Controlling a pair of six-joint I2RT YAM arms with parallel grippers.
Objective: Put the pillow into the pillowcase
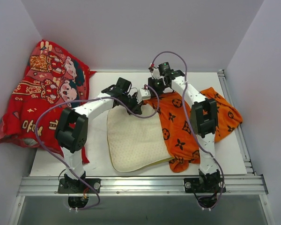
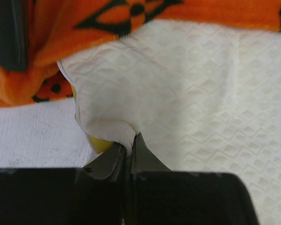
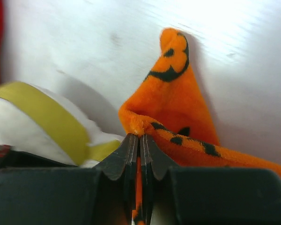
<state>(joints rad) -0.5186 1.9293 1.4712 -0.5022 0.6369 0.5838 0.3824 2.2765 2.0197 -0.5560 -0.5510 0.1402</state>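
Note:
The cream-white textured pillow (image 1: 131, 138) lies flat in the middle of the table, its far right corner under the orange pillowcase (image 1: 187, 126). My left gripper (image 1: 136, 101) is shut on the pillow's far corner. In the left wrist view the white fabric (image 2: 178, 93) bunches between the closed fingers (image 2: 145, 154), with a yellow mark (image 2: 99, 143) beside them and the pillowcase (image 2: 98, 28) just beyond. My right gripper (image 1: 152, 89) is shut on the pillowcase's far left edge. In the right wrist view orange cloth (image 3: 173, 103) is pinched at the gripper (image 3: 140, 136), next to the pillow's yellow-green band (image 3: 47, 117).
A red cloth with cartoon figures (image 1: 42, 93) is heaped at the far left against the wall. White walls close in the table's back and sides. A metal rail (image 1: 140, 183) runs along the near edge by the arm bases.

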